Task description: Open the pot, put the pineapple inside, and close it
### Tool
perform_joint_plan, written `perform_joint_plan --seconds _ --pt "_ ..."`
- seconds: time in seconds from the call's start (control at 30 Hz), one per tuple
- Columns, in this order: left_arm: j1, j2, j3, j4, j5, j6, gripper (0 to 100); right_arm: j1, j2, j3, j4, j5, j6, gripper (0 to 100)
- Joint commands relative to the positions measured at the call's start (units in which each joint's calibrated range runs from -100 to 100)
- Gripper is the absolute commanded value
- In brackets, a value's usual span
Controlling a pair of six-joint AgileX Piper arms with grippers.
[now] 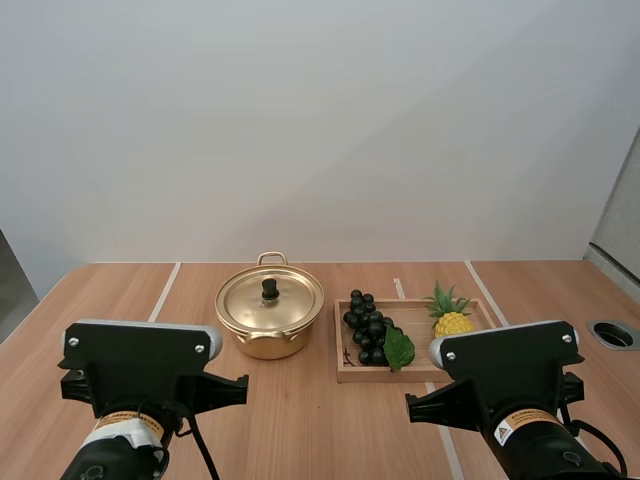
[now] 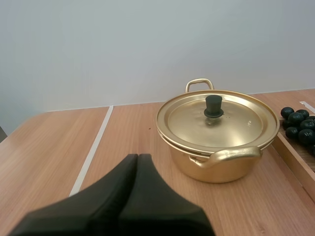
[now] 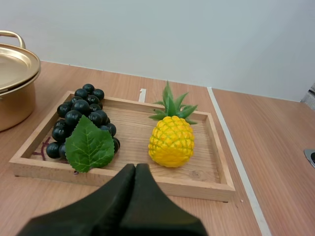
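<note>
A gold pot stands mid-table with its lid on, a black knob at the lid's centre. To its right a small yellow pineapple with a green crown stands upright in a wooden tray. My left gripper is shut, low over the table short of the pot. Just in front of the tray's near rail my right gripper is shut too, holding nothing. Both arms sit at the near table edge in the high view.
A bunch of dark grapes with a green leaf lies in the tray's left half, beside the pineapple. White tape lines run across the wooden table. A round grommet hole is at the far right.
</note>
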Motion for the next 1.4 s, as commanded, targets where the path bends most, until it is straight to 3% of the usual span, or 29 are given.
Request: perform_joint_plan --seconds 0.0,0.2,0.47,0.57,0.73,1.07,1.2,1.37 --pt "-1.07 -0.3 0.1 0.0 -1.9 -2.5 0 6.0 -0.4 0.0 1.1 -5.8 -0.3 0" --pt "-1.24 -0.3 0.1 0.0 -1.9 -2.5 0 4.5 -0.4 0.0 1.1 -5.8 -0.3 0" --pt "-3.06 -0.3 0.1 0.0 -1.9 -2.5 0 2.5 -0.4 0.0 1.1 -5.8 -0.3 0" --pt "-3.06 -0.3 0.1 0.0 -1.9 -2.5 0 2.2 -0.4 0.0 1.1 -5.8 -0.3 0" --pt "-1.60 -0.3 0.1 0.0 -1.9 -2.5 0 1.8 -0.4 0.0 1.1 -5.8 -0.3 0" --pt "-1.61 -0.3 0.1 -0.2 -2.1 -2.6 0 1.8 -0.4 0.0 1.3 -5.8 -0.3 0" --pt "-1.37 -0.3 0.1 0.0 -2.1 -2.6 0 1.8 -0.4 0.0 5.6 -5.8 -0.3 0" --pt "-1.37 -0.3 0.1 0.0 -2.1 -2.6 0 1.8 -0.4 0.0 6.2 -5.8 -0.3 0"
